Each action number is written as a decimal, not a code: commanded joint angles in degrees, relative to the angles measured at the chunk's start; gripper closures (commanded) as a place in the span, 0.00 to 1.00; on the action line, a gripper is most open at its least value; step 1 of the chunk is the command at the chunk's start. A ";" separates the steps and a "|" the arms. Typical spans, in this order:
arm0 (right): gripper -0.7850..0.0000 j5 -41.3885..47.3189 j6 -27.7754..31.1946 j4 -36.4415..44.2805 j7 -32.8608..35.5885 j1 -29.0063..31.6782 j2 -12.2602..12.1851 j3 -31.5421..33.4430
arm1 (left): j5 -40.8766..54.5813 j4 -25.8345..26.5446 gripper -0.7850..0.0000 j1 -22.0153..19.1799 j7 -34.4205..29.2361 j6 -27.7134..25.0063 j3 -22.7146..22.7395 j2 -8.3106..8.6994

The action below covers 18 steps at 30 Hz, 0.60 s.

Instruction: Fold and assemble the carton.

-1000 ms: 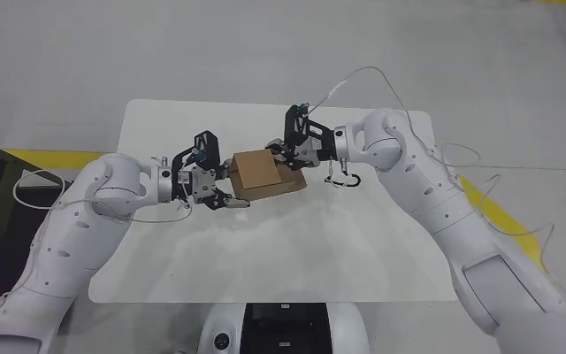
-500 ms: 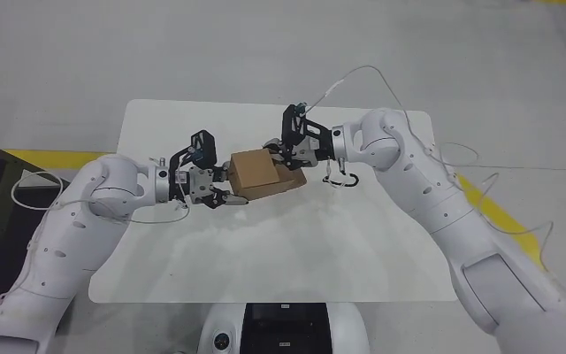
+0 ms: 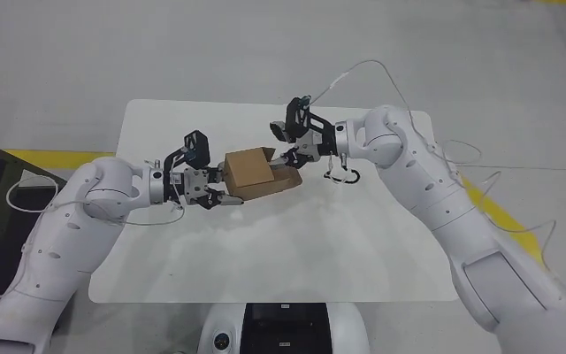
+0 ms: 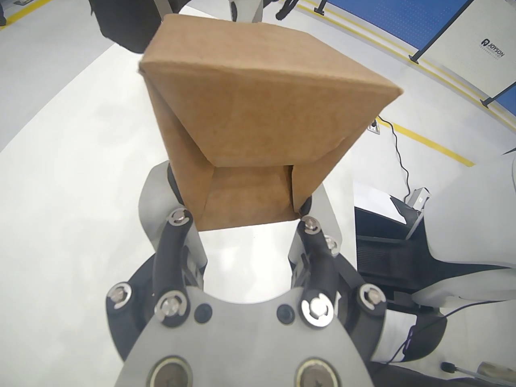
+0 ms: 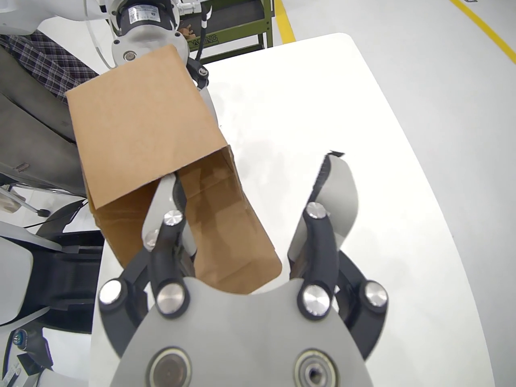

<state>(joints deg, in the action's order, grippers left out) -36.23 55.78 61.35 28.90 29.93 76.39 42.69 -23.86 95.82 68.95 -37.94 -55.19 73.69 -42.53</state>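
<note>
Carton (image 3: 252, 173) being pinched at one end by the left end effector (image 4: 242, 203), clenched on it with a finger pressing each side wall. Poking one finger of the right end effector (image 5: 250, 171) into the open mouth at the other end, just under the top wall. Leaving the other finger out in the air, apart from the cardboard, so spread wide and gripping nothing. Letting a long loose flap (image 5: 238, 239) hang out of that mouth toward the right end effector. Holding the whole thing up between the two arms, over the back middle of the white surface (image 3: 265, 265), lifted well off it rather than lying flat.

Probably working on the step of puffing the box into shape and getting ready to shut its open end. Next, most likely needing to catch the loose flap, bend it along its crease and tuck it in. Meanwhile needing a firm squeeze on the far end to stop any slipping or twisting. Also calling for a soft push, with thin cardboard likely bending easily.

Lying long-ways from one end effector to the other, running side to side across the surface, nearly level. Pointing its open mouth at the right end effector and its other end at the left one. Hard telling shut from open at that other end.
</note>
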 commanded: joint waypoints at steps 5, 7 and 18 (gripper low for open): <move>0.55 0.19 -0.19 -2.42 -1.77 0.36 -0.67 2.29 | 1.20 -0.92 0.52 1.41 0.81 -0.22 2.85 0.63; 0.83 1.30 0.90 -3.01 -2.90 0.81 -0.90 3.12 | 1.34 -1.00 0.52 1.88 1.09 -0.39 3.84 0.83; 1.00 9.94 2.22 -2.59 -2.53 0.58 -2.18 1.43 | 2.59 0.79 0.51 2.87 0.80 -1.97 5.32 1.46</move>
<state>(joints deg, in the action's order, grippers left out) -27.22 58.00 58.33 26.24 30.65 74.34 44.57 -21.40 96.44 71.82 -37.08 -57.12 79.08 -41.10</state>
